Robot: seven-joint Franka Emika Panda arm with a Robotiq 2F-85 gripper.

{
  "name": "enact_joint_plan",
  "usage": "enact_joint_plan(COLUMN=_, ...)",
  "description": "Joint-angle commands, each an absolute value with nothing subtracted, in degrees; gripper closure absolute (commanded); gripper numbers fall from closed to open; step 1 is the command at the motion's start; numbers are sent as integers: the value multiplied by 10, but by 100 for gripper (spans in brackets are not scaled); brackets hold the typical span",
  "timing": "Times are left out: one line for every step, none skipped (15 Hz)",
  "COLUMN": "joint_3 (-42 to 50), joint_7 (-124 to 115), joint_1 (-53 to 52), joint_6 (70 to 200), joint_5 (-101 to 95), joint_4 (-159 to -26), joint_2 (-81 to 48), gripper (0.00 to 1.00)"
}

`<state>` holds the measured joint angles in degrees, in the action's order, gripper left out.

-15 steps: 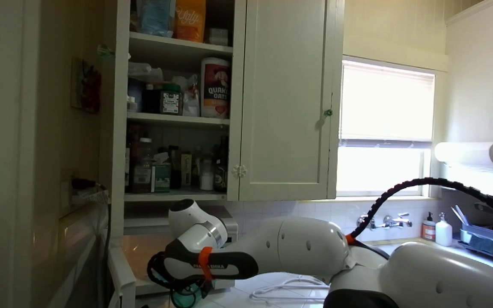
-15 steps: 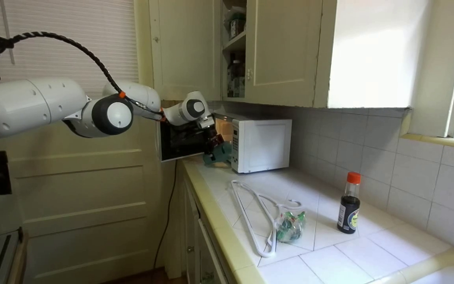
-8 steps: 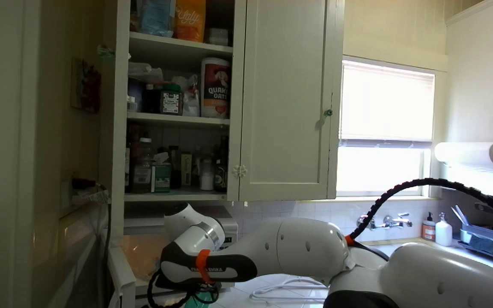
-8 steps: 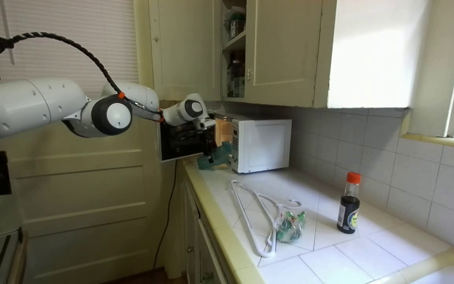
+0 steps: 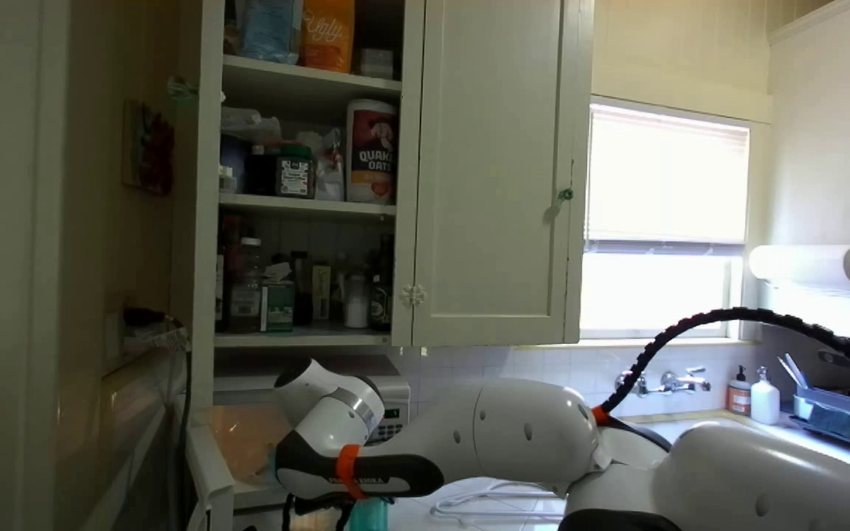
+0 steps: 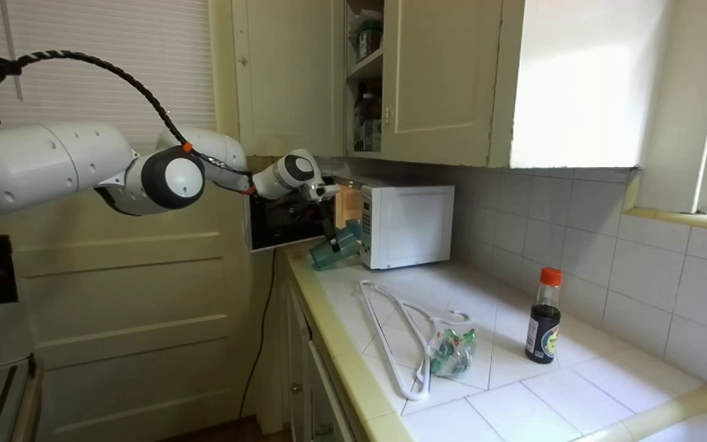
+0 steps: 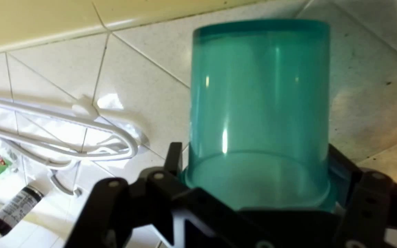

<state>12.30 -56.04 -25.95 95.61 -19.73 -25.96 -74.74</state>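
The gripper (image 7: 255,156) enters from the lower edge of the wrist view. Its jaws stand wide, one finger against each side of a teal cup (image 7: 260,96), which appears to be firmly grasped. The cup fills the area right of centre in that view. In an exterior view it is tilted near the centre of the frame, its lower end pointing lower left and its upper end close to the microwave (image 6: 412,224).

Status, by judgement: the grasp is complete; release is not. The cup does not stand upright. Contact with the tiled counter (image 7: 143,93) cannot be confirmed. The microwave door (image 6: 267,233) is open and the cavity (image 6: 348,202) is lit.

Arm pose: in an exterior view the arm (image 6: 83,162) enters at the left edge, extends roughly level to the centre and bends downward at the wrist. In an exterior view it also crosses from lower right to lower left of centre (image 5: 528,424).

Farther out, a white hanger (image 6: 384,344) lies at lower centre, with a plastic bag (image 6: 453,353) just beside it. A red-capped bottle (image 6: 542,331) stands upright at lower right.
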Motion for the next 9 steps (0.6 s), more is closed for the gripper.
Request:
enact_joint_plan(joint_3=127, joint_7=-575, joint_1=-258, joint_6=976, joint_5=-195, joint_4=-249, joint_2=-758, gripper=29)
enact_joint_plan(joint_3=130, joint_7=-558, joint_1=-262, joint_6=956, joint_5=-200, joint_4=-249, joint_2=-755, gripper=29)
enact_joint_plan(joint_3=130, joint_7=-559, joint_1=-262, joint_6=958, joint_5=-200, joint_4=-250, joint_2=-754, gripper=4)
enact_joint_plan(joint_3=130, joint_7=-559, joint_1=-262, joint_6=958, joint_5=-200, joint_4=-251, joint_2=-754, gripper=4)
enact_joint_plan(joint_3=130, joint_7=-559, joint_1=-262, joint_6=958, joint_5=-200, joint_4=-252, joint_2=-754, gripper=4)
enact_joint_plan(joint_3=130, joint_7=-559, joint_1=-262, joint_6=958, joint_5=-200, joint_4=-252, joint_2=-754, gripper=4)
enact_joint_plan(joint_3=130, joint_7=-559, joint_1=-262, joint_6=958, joint_5=-200, joint_4=-252, joint_2=-754, gripper=4)
enact_joint_plan(joint_3=130, joint_7=-559, joint_1=-262, joint_6=958, joint_5=-200, joint_4=-252, joint_2=-754, gripper=4)
enact_joint_plan(joint_3=130, joint_7=-559, joint_1=-262, joint_6=958, joint_5=-200, joint_4=-252, joint_2=-754, gripper=29)
